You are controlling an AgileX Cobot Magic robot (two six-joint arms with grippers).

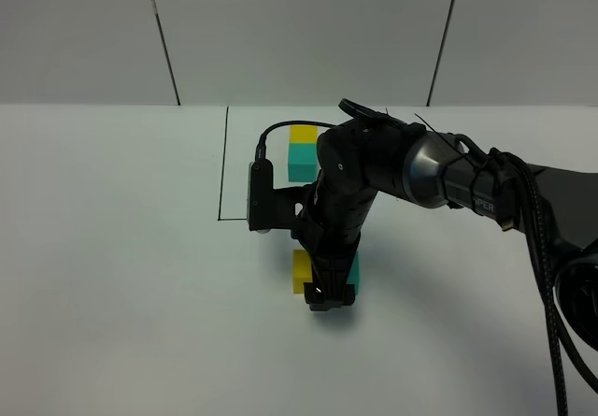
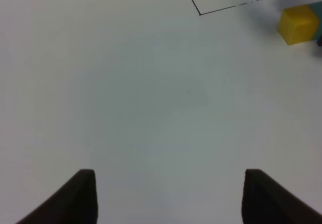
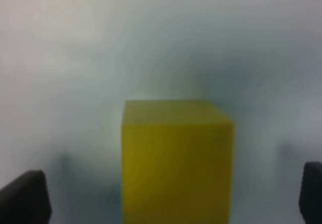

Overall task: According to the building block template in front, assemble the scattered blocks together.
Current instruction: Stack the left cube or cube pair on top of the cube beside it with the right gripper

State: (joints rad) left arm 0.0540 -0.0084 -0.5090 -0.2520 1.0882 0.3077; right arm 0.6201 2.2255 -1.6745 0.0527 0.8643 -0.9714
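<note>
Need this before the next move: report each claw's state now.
Left claw: open, holding nothing.
Right claw: open, one finger on each side of the yellow block, not gripping it.

Reaches in from the right with the right arm point(image 1: 448, 178), bends sharply down at the wrist, sets the right gripper point(image 1: 329, 296) low at the worktop point(image 1: 112, 276), jaws spread wide. Hangs the left gripper point(image 2: 173, 199) above the worktop, jaws parted.
</note>
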